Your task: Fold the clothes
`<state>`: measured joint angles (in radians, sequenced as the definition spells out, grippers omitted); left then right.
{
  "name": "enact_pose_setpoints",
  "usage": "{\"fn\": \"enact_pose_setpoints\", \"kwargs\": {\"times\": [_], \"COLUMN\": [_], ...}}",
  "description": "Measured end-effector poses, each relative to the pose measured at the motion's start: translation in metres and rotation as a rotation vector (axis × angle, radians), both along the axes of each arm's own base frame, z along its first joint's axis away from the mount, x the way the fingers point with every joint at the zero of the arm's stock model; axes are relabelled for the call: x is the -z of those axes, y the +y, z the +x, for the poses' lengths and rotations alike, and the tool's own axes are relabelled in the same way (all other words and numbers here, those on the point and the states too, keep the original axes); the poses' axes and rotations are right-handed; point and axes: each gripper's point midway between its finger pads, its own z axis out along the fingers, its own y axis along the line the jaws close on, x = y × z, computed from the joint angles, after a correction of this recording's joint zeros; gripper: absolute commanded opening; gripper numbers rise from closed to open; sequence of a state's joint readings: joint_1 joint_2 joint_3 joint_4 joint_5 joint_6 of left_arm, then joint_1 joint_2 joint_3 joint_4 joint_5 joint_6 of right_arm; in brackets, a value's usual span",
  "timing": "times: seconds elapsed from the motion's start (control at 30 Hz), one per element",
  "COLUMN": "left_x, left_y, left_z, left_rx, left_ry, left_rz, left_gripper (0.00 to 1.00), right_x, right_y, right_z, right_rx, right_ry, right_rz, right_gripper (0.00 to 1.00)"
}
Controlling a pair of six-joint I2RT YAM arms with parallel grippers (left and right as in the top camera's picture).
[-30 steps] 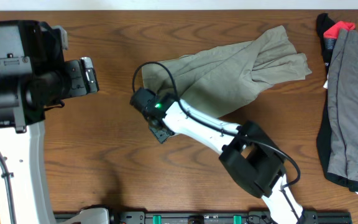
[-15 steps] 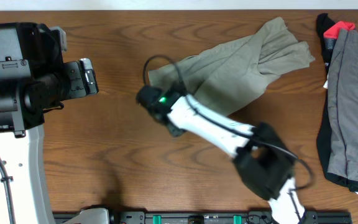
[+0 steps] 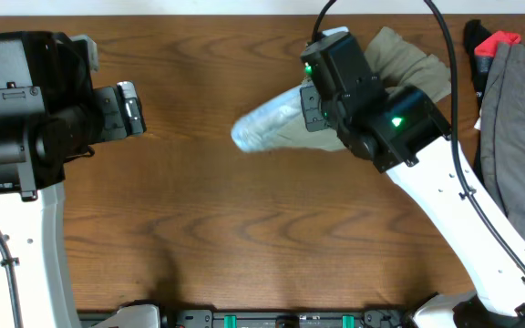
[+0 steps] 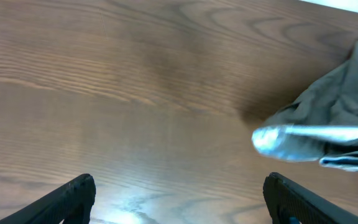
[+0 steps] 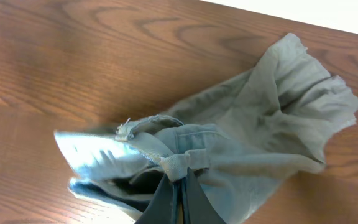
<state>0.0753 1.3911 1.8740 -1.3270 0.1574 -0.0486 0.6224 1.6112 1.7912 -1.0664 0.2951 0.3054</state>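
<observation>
One pair of khaki shorts (image 5: 241,124) sits bunched at the far side of the table (image 3: 244,228), right of centre. Its waistband end (pale blue lining showing) is lifted and pinched in the clenched right gripper (image 5: 178,186). The left gripper (image 4: 179,190) hangs released over bare wood at the left, well apart from the shorts; at the right edge lie one grey garment (image 3: 518,137) and one black and red cloth (image 3: 490,41).
</observation>
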Motion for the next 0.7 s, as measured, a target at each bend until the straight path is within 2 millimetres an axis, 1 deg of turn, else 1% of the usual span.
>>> {"fn": "enact_pose_setpoints", "kwargs": {"times": [0.13,0.23,0.3,0.37,0.53,0.7], "left_x": [0.006,0.018,0.031,0.043,0.072,0.085], "left_y": [-0.007,-0.016,-0.024,-0.032,-0.05,-0.074], "left_z": [0.004,0.007,0.008,0.01,0.013,0.029], "left_rx": [0.027,0.057,0.082,0.105,0.154,0.241], "left_ry": [0.021,0.063,0.106,0.149,0.239,0.191], "left_rz": [-0.038,-0.087,-0.131,-0.177,-0.27,-0.282], "left_gripper": [0.88,0.88,0.88,0.88,0.88,0.88], "right_x": [0.002,-0.002,-0.009,-0.021,-0.059,-0.084], "right_y": [0.003,0.004,0.005,0.006,0.011,0.017], "right_z": [0.006,0.011,0.015,0.02,0.031,0.03], "right_rx": [-0.015,-0.021,-0.02,-0.017,-0.018,-0.047], "right_ry": [0.001,-0.017,-0.039,-0.071,-0.177,-0.221], "right_rz": [0.013,0.029,0.045,0.068,0.136,0.189], "right_gripper": [0.01,0.01,0.01,0.01,0.01,0.01]}}
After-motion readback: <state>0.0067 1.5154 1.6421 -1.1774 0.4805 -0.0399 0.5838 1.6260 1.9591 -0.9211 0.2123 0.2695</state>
